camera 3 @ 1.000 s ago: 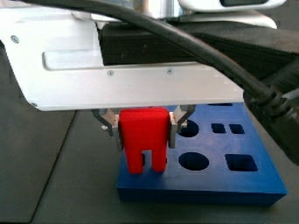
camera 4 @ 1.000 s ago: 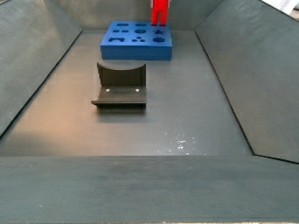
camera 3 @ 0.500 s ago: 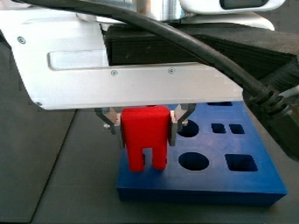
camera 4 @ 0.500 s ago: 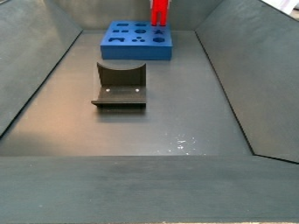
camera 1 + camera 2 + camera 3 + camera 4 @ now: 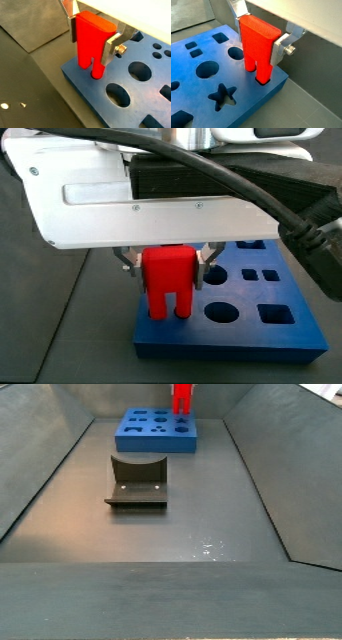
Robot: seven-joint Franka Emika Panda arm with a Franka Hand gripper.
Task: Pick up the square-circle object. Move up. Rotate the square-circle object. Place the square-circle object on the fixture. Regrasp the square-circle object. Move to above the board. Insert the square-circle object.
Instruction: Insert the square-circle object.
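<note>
Here the pincer (image 5: pixel 259 40) pinches the upright square-circle object (image 5: pixel 258 47), prongs touching the board (image 5: pixel 211 75).

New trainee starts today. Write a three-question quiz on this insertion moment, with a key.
1. True or false: the claw is shut on the square-circle object.
2. Which end of the red piece points down at the board? A) the flat end B) the two prongs
3. Fill in: in a side view, the fixture holds ____.

Key: 1 true. 2 B; in both wrist views the prongs reach a corner of the board. 3 nothing.
</note>
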